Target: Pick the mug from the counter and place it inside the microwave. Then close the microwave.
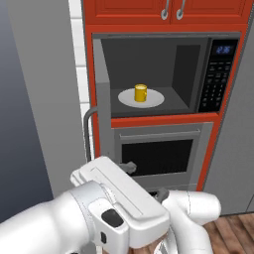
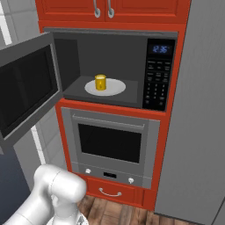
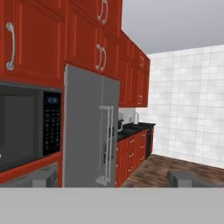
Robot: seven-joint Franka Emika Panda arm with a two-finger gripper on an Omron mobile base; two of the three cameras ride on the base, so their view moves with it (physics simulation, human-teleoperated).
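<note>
Nearest to me the wooden floor [image 2: 123,211] ran up to a red cabinet column, with the white arm [image 1: 119,208] folded low in front of it. Set in that column was a grey oven [image 2: 112,145] with a dark window, a small red drawer [image 2: 110,190] under it. Above the oven the microwave [image 2: 118,66] stood with its door [image 2: 26,88] swung wide to the left. The yellow mug [image 1: 141,93] sat upright on the white round plate [image 1: 154,100] inside the cavity, beside the black keypad [image 2: 156,85]. Red upper cabinets [image 1: 168,10] hung overhead. To the right rose a tall grey refrigerator [image 3: 92,131], and farther along the black counter [image 3: 133,127] ran toward a white tiled wall [image 3: 188,105]. The gripper [image 3: 112,178] was well clear of the mug, its two fingertips [image 3: 41,177] spread wide with nothing between them, touching nothing.
</note>
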